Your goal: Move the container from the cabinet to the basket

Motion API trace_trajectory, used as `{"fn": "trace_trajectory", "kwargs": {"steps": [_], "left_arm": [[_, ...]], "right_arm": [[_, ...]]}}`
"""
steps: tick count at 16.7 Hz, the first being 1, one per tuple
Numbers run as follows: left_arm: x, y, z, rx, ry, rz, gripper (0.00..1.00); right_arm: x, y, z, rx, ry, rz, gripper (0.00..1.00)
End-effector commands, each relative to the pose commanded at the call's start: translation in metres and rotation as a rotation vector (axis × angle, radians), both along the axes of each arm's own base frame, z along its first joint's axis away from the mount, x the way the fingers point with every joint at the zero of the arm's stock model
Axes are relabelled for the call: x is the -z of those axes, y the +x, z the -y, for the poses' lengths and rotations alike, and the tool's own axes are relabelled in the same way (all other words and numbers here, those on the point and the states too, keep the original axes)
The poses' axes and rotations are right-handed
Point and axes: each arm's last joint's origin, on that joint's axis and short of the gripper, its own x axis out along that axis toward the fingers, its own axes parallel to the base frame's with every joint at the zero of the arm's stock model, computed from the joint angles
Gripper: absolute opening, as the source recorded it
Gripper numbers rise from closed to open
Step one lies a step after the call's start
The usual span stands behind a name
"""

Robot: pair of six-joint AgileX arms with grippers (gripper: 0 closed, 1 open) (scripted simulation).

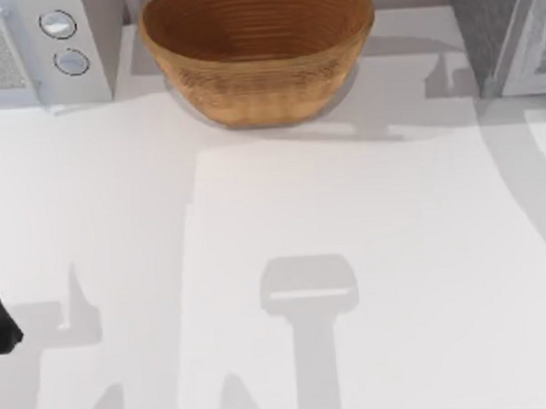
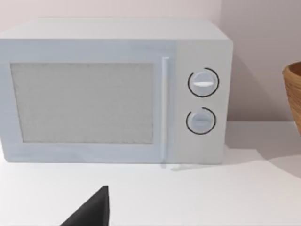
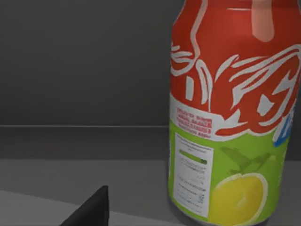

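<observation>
Container (image 3: 235, 117), a glossy red cylinder, faces our right hand (image 3: 91, 209) inside the dark cabinet (image 1: 489, 24); its grip we cannot tell.

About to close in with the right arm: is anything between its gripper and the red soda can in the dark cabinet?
Nothing visible. In the right wrist view the red soda can stands upright, close ahead on the dark grey cabinet floor.

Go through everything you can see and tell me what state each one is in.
Red soda can: upright on a dark grey floor against dark walls.
Tan woven basket: upright, nothing inside.
Dark grey speckled cabinet: at the table's right rear; white-framed door swung open.
White microwave: door closed.
Left gripper: facing the microwave.
Right gripper: close to the can, not holding it.
</observation>
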Motion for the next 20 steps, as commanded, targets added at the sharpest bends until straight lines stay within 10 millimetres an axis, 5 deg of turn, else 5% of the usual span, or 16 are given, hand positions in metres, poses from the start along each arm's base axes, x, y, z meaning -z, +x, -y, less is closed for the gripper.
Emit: {"fn": "trace_trajectory", "kwargs": {"steps": [7, 12, 20], "left_arm": [[0.000, 0.000, 0.000, 0.000, 0.000, 0.000, 1.00], [0.000, 0.000, 0.000, 0.000, 0.000, 0.000, 1.00], [0.000, 0.000, 0.000, 0.000, 0.000, 0.000, 1.00]], "right_arm": [[-0.004, 0.005, 0.000, 0.002, 0.002, 0.006, 1.00], [0.000, 0.034, 0.008, 0.006, -0.001, 0.011, 1.00], [-0.002, 0.053, 0.008, 0.006, -0.001, 0.010, 1.00]]}}
